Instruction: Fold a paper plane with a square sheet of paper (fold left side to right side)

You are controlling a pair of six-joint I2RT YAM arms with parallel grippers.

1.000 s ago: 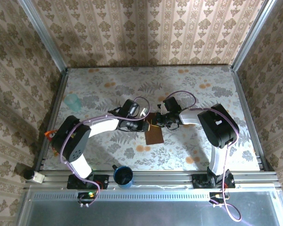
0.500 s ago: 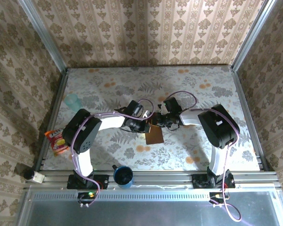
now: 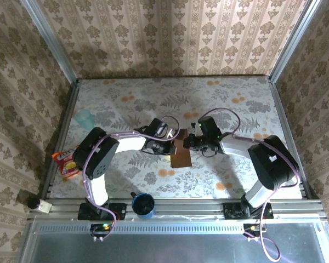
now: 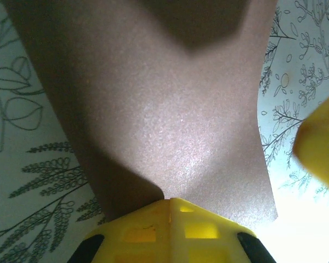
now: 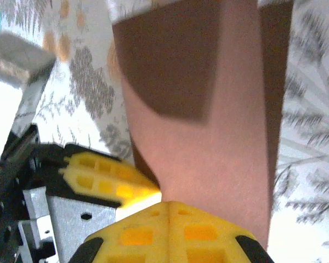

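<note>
The square sheet of paper (image 3: 181,155) is dark reddish-brown and lies on the floral table as a narrow oblong, longer than it is wide. It spreads across the left wrist view (image 4: 164,109) and the right wrist view (image 5: 208,109). My left gripper (image 3: 173,143) is shut, with its yellow tips (image 4: 170,204) down on the paper's left part. My right gripper (image 3: 188,141) is also shut, and its tips (image 5: 167,205) are raised a little above the table, by the paper's right edge. The two grippers nearly meet over the far half of the sheet. The left fingers (image 5: 107,178) show beside the right gripper.
A blue cup (image 3: 143,204) stands at the near edge between the arm bases. An orange snack packet (image 3: 66,164) lies at the left edge and a pale teal cup (image 3: 85,117) at the far left. Metal rails (image 3: 181,204) and patterned walls border the table.
The left arm's elbow swung inward, uncovering the snack packet. The right arm's elbow then swung out to the right. Both grippers stayed shut at the paper.
</note>
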